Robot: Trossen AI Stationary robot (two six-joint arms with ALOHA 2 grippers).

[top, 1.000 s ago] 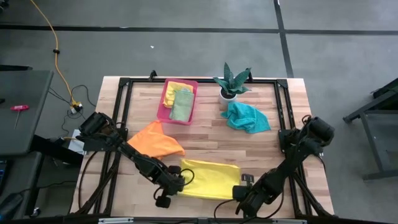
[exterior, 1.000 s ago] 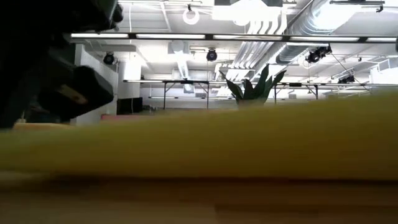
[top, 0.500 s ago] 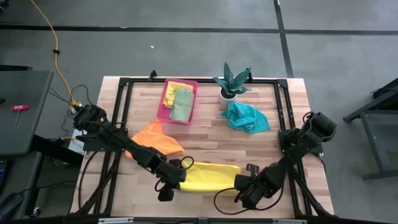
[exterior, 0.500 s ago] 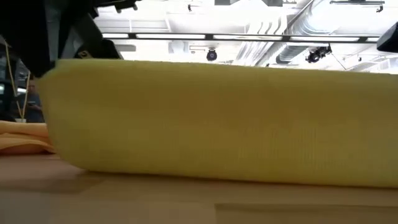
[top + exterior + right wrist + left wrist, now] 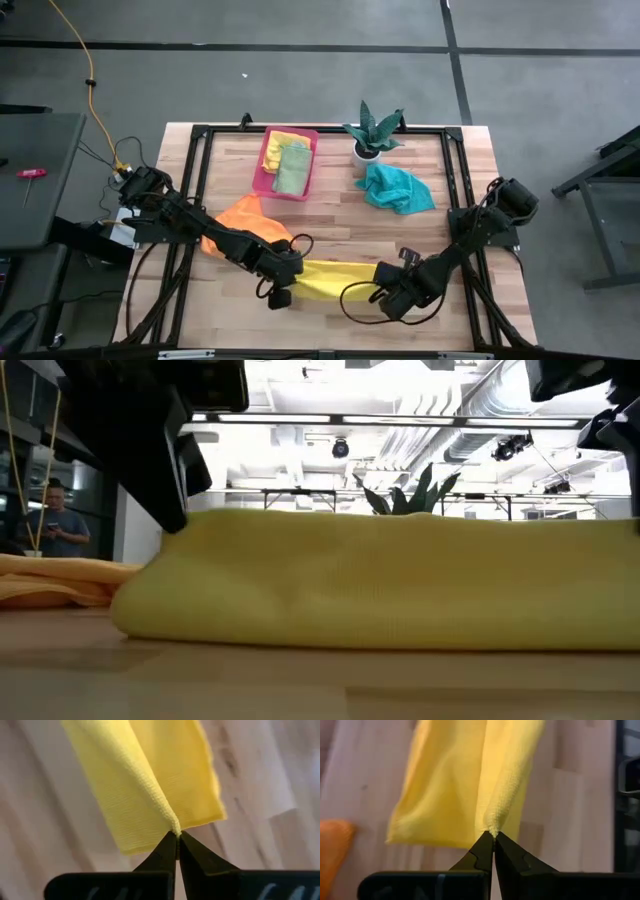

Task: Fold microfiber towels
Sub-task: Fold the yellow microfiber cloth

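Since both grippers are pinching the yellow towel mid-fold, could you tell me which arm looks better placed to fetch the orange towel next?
Left, probably: the left gripper holds the yellow towel right beside the orange towel; the right gripper is farther.

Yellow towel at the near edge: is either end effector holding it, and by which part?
Both. The left end effector and right end effector each pinch a corner of the yellow towel.

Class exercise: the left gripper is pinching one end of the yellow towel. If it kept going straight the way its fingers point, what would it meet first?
Probably the yellow towel itself: the left gripper, shut on its corner, points mostly down toward the cloth, while the right gripper clamps the far end. Past the towel, the table would be next, though height is hard to judge.
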